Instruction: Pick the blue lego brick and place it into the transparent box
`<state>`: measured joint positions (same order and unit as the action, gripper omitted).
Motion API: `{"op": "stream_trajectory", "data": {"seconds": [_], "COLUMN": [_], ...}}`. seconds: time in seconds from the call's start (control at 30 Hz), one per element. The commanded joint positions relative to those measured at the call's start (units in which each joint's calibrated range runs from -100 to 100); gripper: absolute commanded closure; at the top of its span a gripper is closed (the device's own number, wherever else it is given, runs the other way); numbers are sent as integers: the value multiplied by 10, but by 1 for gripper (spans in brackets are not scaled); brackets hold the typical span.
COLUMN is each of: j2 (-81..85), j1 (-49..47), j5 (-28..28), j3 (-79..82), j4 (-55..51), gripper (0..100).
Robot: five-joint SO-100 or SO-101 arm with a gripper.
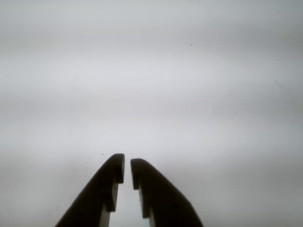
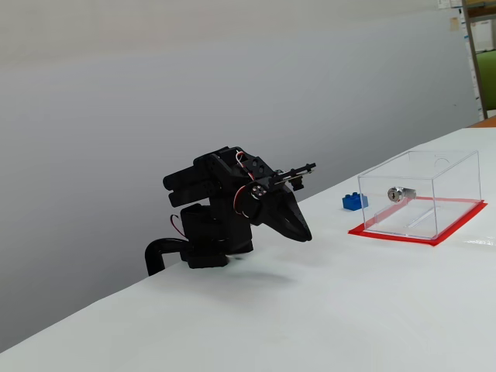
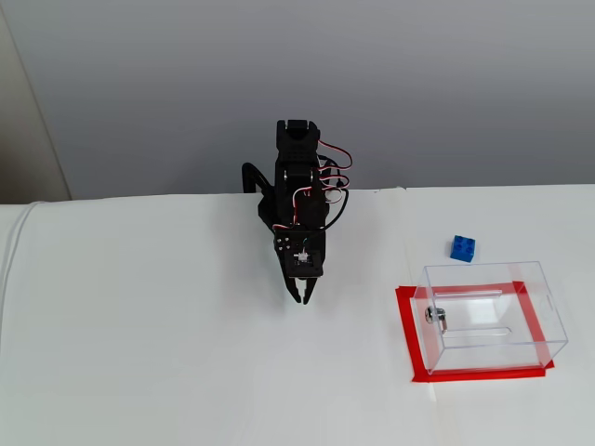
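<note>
Wrist view shows only the two dark fingertips of the gripper (image 1: 127,163) rising from the bottom edge over bare white table (image 1: 189,94), the jaws drawn nearly together with a thin sliver of light between them and nothing held. In a fixed view from the side, the black arm (image 2: 225,205) sits folded low near the table's back edge, close to the grey wall (image 2: 155,93), with the gripper (image 2: 304,235) pointing down at the surface. In the other fixed view, from above, the gripper (image 3: 303,298) hangs just off the arm's base, and a broad stretch of open white table lies between it and the task's things at the right. The blue lego brick (image 3: 463,248) lies on the table just behind the transparent box (image 3: 493,316), apart from its rear wall and off the red base rim; from the side the brick (image 2: 354,201) shows left of the box (image 2: 422,190). A small silver metal piece (image 3: 435,316) sits at the box's left wall. The table runs clear to the left and front.
</note>
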<state>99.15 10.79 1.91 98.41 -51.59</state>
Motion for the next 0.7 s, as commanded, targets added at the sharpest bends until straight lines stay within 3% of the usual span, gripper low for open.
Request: {"op": "stream_trajectory", "data": {"seconds": [0.0,0.4,0.67], "j2": [6,-2,-162], "j1": [-10,-14,-16], "j5": [2,-2,-2], "j3": [1,-156,-284], "j4": [3,-6,-6], "gripper": [99,99,99]}}
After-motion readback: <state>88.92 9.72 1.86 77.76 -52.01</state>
